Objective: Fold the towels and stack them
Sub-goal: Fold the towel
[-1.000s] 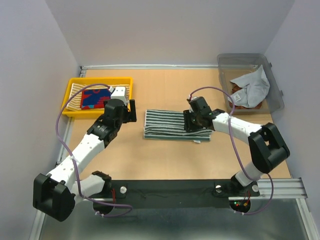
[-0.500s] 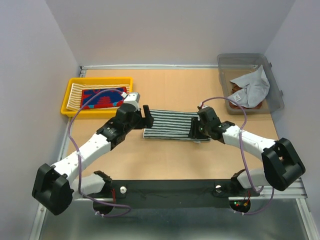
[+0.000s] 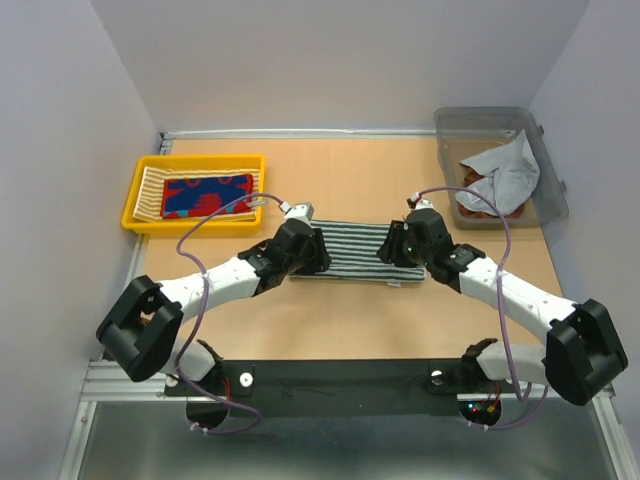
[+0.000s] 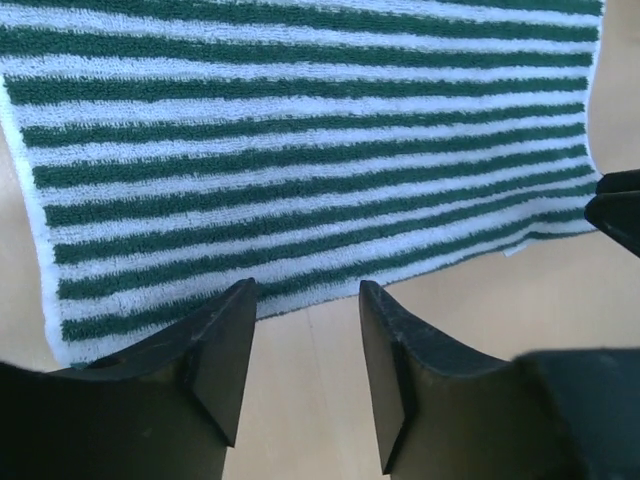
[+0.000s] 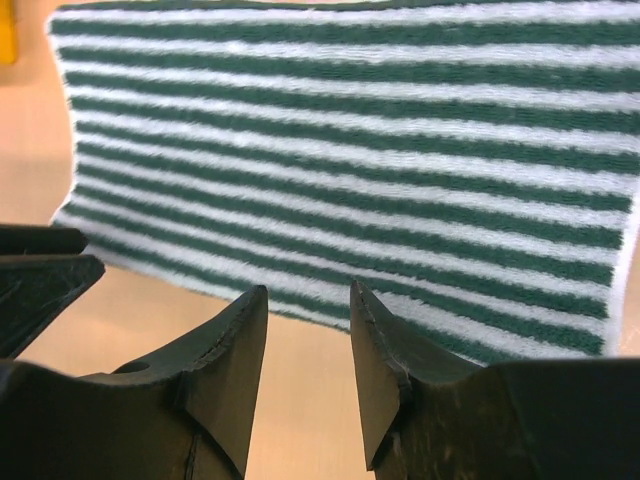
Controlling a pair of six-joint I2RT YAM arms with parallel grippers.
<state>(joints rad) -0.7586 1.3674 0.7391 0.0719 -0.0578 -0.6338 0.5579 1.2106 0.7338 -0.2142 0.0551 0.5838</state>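
A dark-and-white striped towel (image 3: 355, 250) lies flat in the middle of the table. It fills the left wrist view (image 4: 300, 150) and the right wrist view (image 5: 350, 150). My left gripper (image 3: 320, 256) is open and empty, low at the towel's near left edge (image 4: 305, 292). My right gripper (image 3: 393, 250) is open and empty at the near right edge (image 5: 308, 290). A red-blue towel (image 3: 207, 195) lies folded on a yellow-cream striped towel (image 3: 150, 185) in the yellow tray (image 3: 135, 215). A grey towel (image 3: 507, 170) and a rust-brown towel (image 3: 480, 203) lie crumpled in the bin.
The clear grey bin (image 3: 545, 190) stands at the back right and the yellow tray at the back left. The table's near edge meets a black rail (image 3: 340, 385) that bears the arm bases. Light walls close in the back and both sides.
The left gripper has swung from beside the yellow tray over to the striped towel's left end. The right gripper has stayed at the towel's near right edge. The left has dropped low and the right has risen a little.
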